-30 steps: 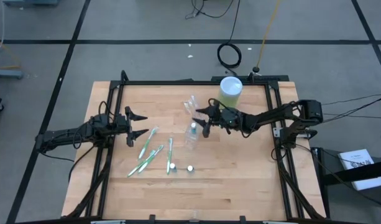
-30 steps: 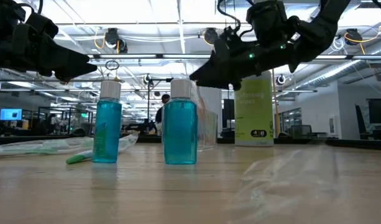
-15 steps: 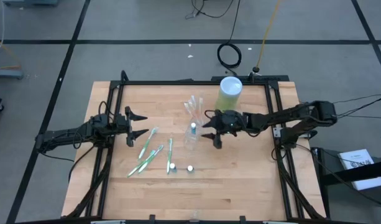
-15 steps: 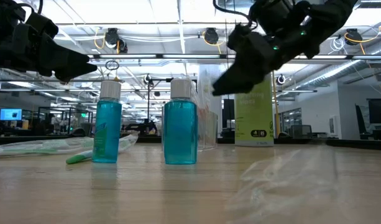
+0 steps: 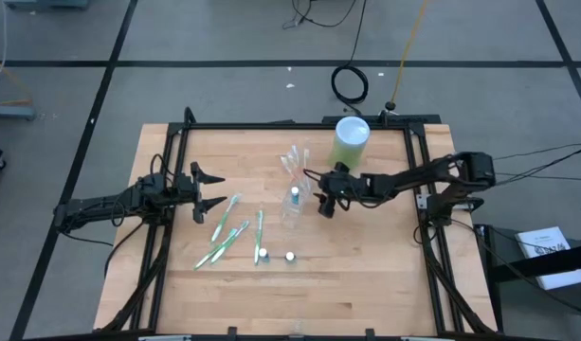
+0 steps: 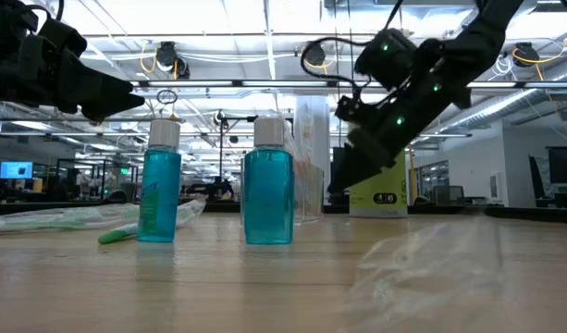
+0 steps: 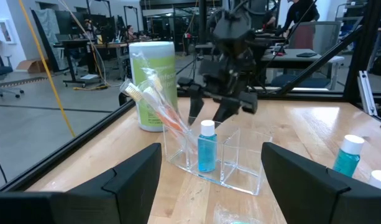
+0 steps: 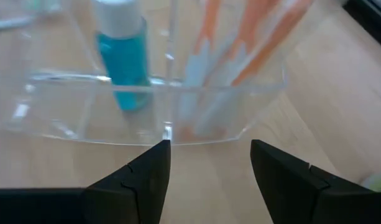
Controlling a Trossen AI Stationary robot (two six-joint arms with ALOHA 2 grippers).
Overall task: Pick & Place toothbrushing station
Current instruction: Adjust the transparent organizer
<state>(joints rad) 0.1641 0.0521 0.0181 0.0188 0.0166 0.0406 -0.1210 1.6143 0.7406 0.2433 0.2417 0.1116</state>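
From the high view, the wooden surface (image 5: 366, 275) has a black rail frame around its edges. The clear organizer (image 5: 292, 185) sits near the middle, toward the far side, with the lime-green canister (image 5: 351, 140) just behind and to its right. The right gripper (image 5: 324, 197) is right beside the organizer's right side, fingers spread, nothing in them. The left gripper (image 5: 210, 189) waits at the left edge, also spread and empty, with the green-white toothbrushes (image 5: 228, 232) lying loose just in front of it. Two small white caps (image 5: 275, 255) mark bottles standing nearer the front. The whole front and right front of the surface is bare wood, so lots of room there.

Low view: two blue bottles (image 6: 267, 182) stand close to the camera, well apart from each other, and a toothbrush lies on the surface by the left one. The right arm slants down behind them in front of the canister.

Left wrist view: the organizer (image 7: 209, 155) holds the orange-white toothbrushes (image 7: 158, 104) in one end compartment, one blue bottle in the next, and the rest look empty. The right gripper hangs open just behind it.

Right wrist view: the organizer's clear wall (image 8: 146, 109) is just ahead of the fingers (image 8: 137, 183), not touching.
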